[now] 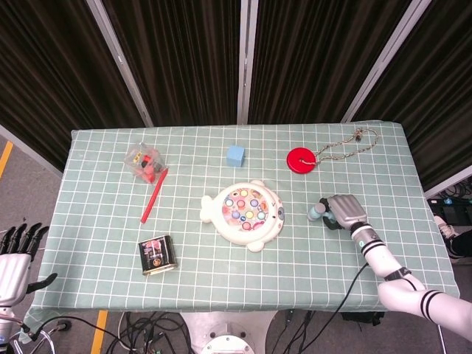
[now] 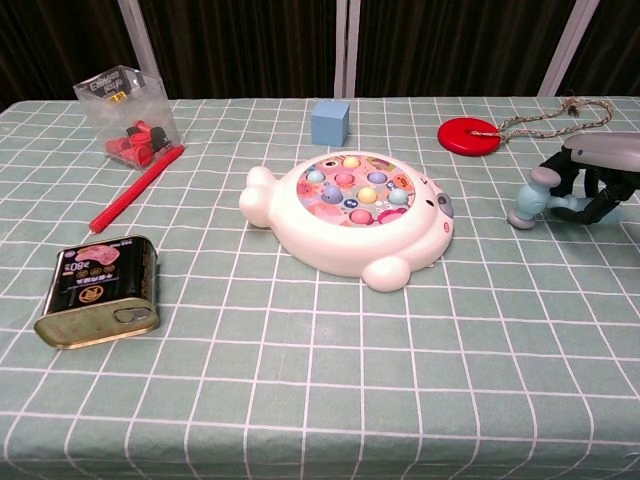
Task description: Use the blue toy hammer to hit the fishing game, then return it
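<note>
Readable text is minimal: the tin can (image 2: 98,291) lying on its side has a dark label with a round gold emblem and some printed characters, but they're too small and blurry to make out in either view. The clear plastic box (image 2: 125,112) holding red pieces shows faint pale lettering along its top edge plus a small yellow sticker, neither legible. Nothing readable on the fishing game (image 2: 350,215), only coloured dots and a cartoon face.
</note>
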